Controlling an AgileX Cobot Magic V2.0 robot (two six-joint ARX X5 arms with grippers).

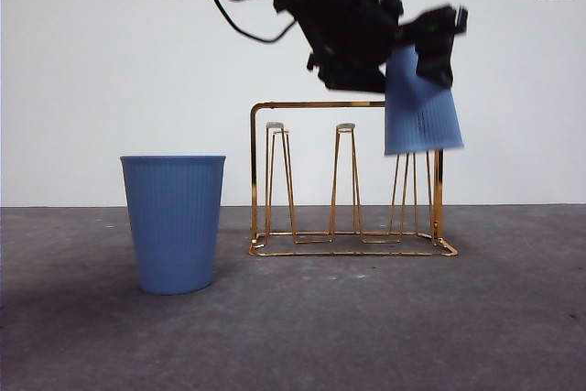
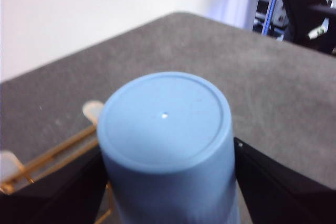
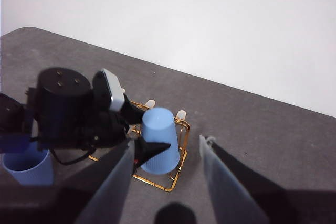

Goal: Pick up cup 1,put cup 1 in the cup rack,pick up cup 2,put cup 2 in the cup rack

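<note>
One cup [image 1: 419,107] (upside down) being carried by the clamped left gripper [image 1: 403,57] over the cup rack [image 1: 255,180]. Judging next: lowering squarely onto a prong [image 1: 345,171]. Waiting above, open-jawed: right gripper [image 3: 168,182].

Three cameras: one low at table height, two on the wrists.

The front view looks level across the table [image 1: 513,336] toward the wall, close to the cup rack [image 1: 348,180]. The left wrist view sits just above the inverted cup [image 2: 165,116] (its base sits mid-frame). The right wrist view looks down from high and farther off, sharing the rack [image 3: 181,153] at about 6 o'clock.
</note>
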